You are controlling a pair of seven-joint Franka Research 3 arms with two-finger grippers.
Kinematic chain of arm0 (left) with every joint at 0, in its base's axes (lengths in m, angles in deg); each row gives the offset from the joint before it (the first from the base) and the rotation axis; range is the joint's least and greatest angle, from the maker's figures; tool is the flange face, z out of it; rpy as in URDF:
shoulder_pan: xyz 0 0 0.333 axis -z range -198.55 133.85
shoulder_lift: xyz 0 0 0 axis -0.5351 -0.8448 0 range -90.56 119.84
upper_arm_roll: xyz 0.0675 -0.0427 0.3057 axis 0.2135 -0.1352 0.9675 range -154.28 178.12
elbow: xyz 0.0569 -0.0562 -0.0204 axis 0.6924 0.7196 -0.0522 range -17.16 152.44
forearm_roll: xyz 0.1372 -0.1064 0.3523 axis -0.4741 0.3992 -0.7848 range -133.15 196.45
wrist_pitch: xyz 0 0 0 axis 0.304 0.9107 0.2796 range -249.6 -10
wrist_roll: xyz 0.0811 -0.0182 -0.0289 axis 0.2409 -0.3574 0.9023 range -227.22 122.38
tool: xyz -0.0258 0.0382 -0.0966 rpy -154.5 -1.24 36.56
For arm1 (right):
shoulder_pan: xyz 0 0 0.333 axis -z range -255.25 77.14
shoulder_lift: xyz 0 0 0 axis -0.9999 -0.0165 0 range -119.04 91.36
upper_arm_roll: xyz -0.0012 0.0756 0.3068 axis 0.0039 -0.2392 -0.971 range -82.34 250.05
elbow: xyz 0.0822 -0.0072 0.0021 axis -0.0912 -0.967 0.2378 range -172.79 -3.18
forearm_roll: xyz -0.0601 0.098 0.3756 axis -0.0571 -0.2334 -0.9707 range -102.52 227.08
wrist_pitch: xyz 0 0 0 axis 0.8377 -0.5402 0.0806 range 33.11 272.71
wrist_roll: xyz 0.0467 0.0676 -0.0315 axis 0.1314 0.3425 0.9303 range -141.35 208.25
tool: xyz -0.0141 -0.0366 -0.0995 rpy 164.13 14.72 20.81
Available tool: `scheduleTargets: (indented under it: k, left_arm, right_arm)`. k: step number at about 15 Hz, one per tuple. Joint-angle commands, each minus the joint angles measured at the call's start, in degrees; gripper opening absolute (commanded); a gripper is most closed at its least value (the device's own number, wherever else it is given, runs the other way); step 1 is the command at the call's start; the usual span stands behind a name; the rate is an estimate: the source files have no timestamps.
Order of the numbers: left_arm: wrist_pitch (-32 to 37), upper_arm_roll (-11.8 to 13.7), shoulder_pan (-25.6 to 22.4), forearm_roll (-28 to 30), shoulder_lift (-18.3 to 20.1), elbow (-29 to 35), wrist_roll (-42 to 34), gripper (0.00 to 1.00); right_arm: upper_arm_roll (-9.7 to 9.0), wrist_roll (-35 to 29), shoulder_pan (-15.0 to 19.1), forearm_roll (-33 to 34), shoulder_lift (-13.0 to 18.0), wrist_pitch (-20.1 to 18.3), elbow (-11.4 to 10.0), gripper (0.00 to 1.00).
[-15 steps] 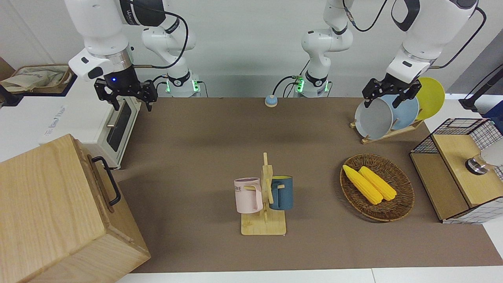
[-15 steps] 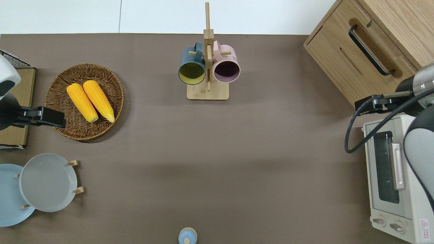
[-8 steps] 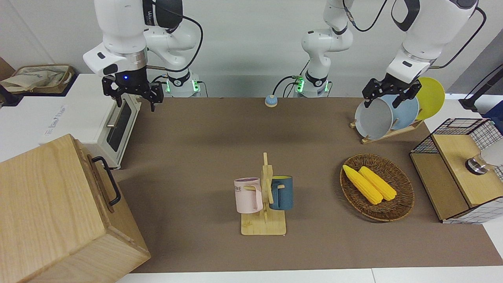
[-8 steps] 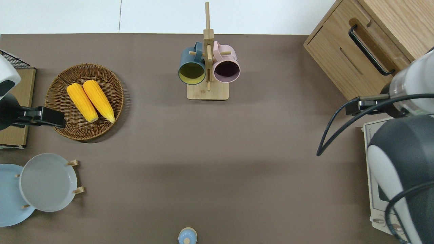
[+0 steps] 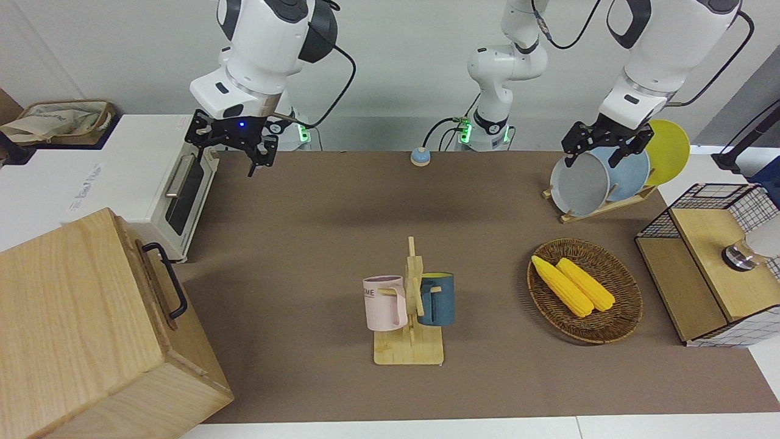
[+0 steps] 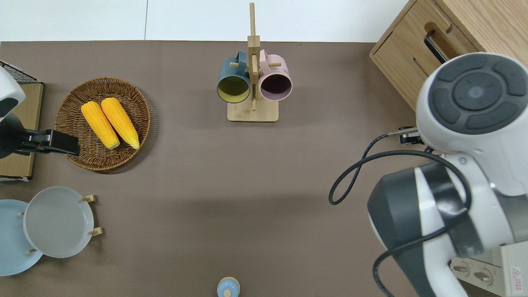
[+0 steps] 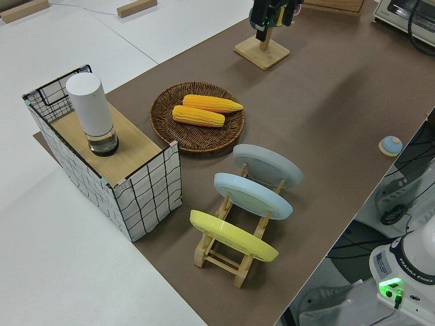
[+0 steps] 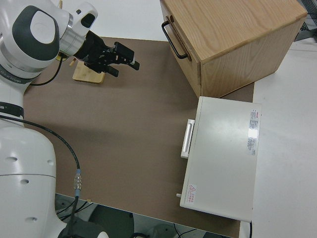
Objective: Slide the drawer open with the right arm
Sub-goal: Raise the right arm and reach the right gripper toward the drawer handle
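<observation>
Overhead, right arm [image 6: 470,136] partly hides drawer [image 6: 416,62] handle

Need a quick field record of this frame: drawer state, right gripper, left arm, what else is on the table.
drawer: shut, flush in the wooden box
handle: black loop, nothing touching it
right gripper: open, empty, in the air, apart from the handle
toaster oven: door shut, nearer to the robots than the box
left arm: parked
mug stand: pink and blue mugs hanging
basket: two corn cobs
plate rack: three plates
</observation>
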Motion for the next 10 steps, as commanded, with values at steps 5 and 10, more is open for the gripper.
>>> scheduleTargets:
  k: [5, 10]
  left_arm:
    - [1.0, 0.0, 0.3, -1.0, 0.3, -0.5, 0.6, 0.99]
    - [1.0, 0.0, 0.4, -1.0, 0.3, -0.6, 0.6, 0.99]
  right_arm:
    - [-0.52, -2.2, -4.7, 17.4, -4.3, -0.3, -4.0, 0.990]
    - [-1.40, -2.2, -5.6, 28.9, -4.9, 3.8, -9.8, 0.990]
